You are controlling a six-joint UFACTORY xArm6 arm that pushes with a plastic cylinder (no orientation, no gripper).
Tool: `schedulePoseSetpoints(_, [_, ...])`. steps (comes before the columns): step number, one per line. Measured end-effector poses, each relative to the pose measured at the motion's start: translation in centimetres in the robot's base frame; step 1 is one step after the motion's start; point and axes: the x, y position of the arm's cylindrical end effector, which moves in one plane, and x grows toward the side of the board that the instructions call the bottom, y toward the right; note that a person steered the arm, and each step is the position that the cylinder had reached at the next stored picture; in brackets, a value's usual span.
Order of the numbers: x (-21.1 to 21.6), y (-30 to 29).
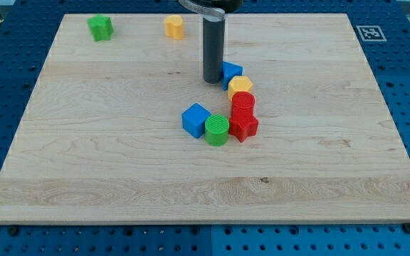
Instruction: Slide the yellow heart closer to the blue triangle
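Yellow hexagon (pixel 240 87): lies just below and slightly right of the blue triangle (pixel 231 71), touching it or nearly so; whether a gap is left between them cannot be told.
Blue triangle: the landmark here, sitting a little above the middle of the wooden board (pixel 119 163), towards the view's right of centre.
My tip (pixel 213 80): the rod stands upright just left of the blue triangle, its lower end at the triangle's left side, apparently touching it. It is a plain rod with nothing to open or close, and it holds no block.
Red block, upper (pixel 243 102): directly below the yellow hexagon, so second below the blue triangle, touching the hexagon's lower edge.
Red block, lower (pixel 243 126): next below again, star-like in outline, ending the curved line that runs down from the blue triangle.
Green cylinder (pixel 217 130): below the blue triangle and a little left, touching the lower red block.
Blue cube (pixel 196 119): below-left of the blue triangle, against the green cylinder.
Yellow heart (pixel 174 27): well above-left of the blue triangle, near the board's top edge.
Green block (pixel 100 28): far left of the blue triangle, by the top-left corner.
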Motion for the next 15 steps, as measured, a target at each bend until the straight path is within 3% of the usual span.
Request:
schedulePoseSetpoints(2, [-0.3,-1.9])
schedulePoseSetpoints(4, [-6.6,-5.8])
schedulePoseSetpoints(6, [-8.8,-5.9])
schedulePoseSetpoints(8, [-10.3,-12.7])
schedulePoseSetpoints(9, [-14.7,-15.7])
schedulePoseSetpoints(10, [-16.1,-14.1])
schedulePoseSetpoints(11, [-15.2,-8.6])
schedulePoseSetpoints(15, [-8.3,-2.5])
